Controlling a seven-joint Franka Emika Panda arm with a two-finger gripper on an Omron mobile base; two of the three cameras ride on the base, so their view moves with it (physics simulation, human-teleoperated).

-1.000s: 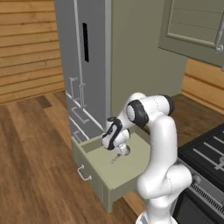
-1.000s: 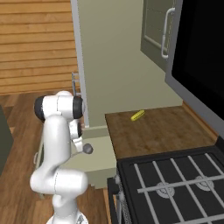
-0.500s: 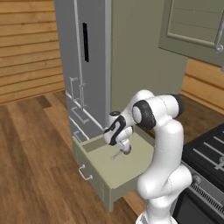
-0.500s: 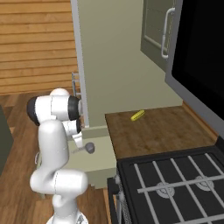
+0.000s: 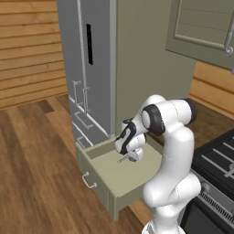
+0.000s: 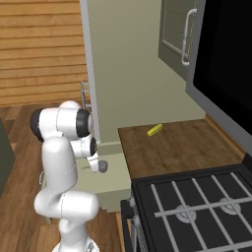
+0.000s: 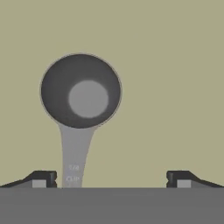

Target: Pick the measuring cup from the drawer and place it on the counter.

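One measuring cup [image 7: 80,92], one open drawer [image 5: 119,177], one banana [image 6: 155,129], perhaps two stove grates [image 6: 197,209]

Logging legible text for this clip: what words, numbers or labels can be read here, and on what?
"1/4" on the handle of the measuring cup, hand view, faint.
"CUP" just below it on the same handle, faint.
Nothing readable on the drawer, the fridge or the stove.
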